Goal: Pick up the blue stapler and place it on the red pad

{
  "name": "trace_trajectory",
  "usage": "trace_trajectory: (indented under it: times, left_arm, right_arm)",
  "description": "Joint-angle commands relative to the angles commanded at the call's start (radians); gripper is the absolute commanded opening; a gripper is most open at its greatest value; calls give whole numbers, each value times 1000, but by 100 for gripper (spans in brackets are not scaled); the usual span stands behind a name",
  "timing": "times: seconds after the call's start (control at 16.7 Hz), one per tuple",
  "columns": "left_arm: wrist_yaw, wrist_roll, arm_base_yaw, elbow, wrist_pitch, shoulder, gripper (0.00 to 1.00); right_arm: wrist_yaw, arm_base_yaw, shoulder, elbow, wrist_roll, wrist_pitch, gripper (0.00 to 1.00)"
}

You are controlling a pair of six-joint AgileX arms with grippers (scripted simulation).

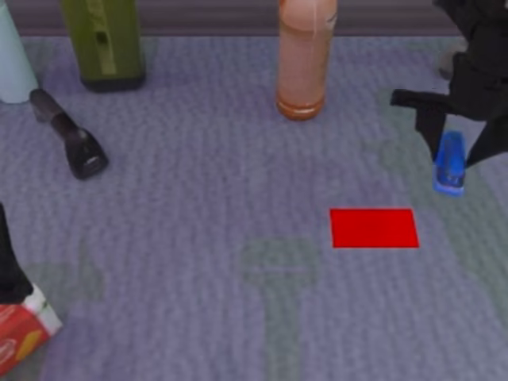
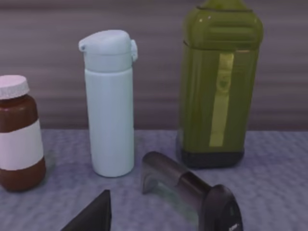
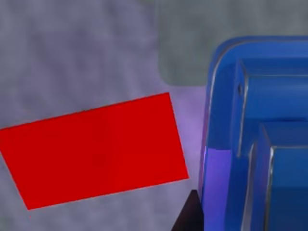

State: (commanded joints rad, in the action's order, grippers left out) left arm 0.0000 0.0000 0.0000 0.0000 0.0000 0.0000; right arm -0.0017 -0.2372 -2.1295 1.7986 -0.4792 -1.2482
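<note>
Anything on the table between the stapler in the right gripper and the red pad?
Nothing: only bare table mat separates the blue stapler, at the right gripper, from the red pad. The top and right wrist views both show the gap clear.

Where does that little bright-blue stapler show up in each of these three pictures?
Top view: the small bright-blue stapler is at the right, between the right gripper's dark fingers.
Left wrist view: not in it.
Right wrist view: fills the right side.
Shared landmark: the flat red pad.
</note>
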Motion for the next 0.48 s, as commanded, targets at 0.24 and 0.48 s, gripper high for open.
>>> trace_trajectory:
  times: [0.24, 0.48]
  left_arm:
    - [0, 0, 0, 0, 0, 0, 100]
    - [0, 0, 0, 0, 0, 0, 100]
  right_arm:
    - [1, -46, -19, 17, 379, -25, 0]
    - [0, -99, -32, 24, 838, -49, 0]
